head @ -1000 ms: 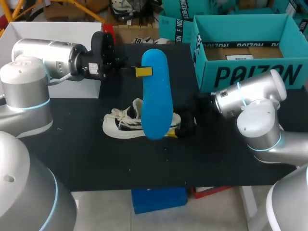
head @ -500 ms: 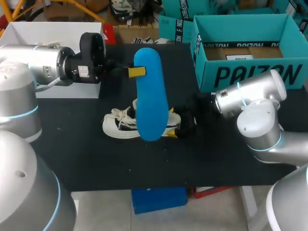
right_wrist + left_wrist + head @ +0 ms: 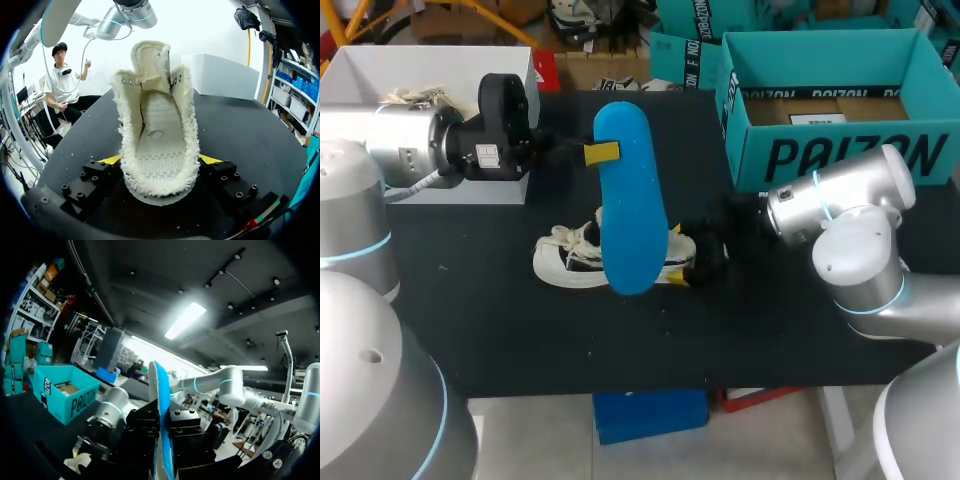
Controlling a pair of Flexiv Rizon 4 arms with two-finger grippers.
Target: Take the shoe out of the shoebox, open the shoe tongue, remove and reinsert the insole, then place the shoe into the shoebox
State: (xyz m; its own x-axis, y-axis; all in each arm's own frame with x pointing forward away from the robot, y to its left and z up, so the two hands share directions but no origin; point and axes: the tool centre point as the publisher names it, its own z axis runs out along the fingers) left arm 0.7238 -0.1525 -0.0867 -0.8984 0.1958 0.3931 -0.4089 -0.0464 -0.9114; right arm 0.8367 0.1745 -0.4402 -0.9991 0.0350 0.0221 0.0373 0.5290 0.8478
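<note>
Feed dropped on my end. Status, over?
Left gripper shut on insole, held over shoe. Right gripper shut on shoe's heel, shoe on table. Shoebox far right, apart from shoe.

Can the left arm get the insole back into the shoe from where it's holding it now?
Probably yes. The left gripper holds the insole over the shoe, whose opening is spread and empty with the tongue folded back. The right gripper clamps its heel end. Nothing seems to lie between.

Insole (image 3: 625,200) hangs over shoe (image 3: 565,257), blocking approach from above.
</note>
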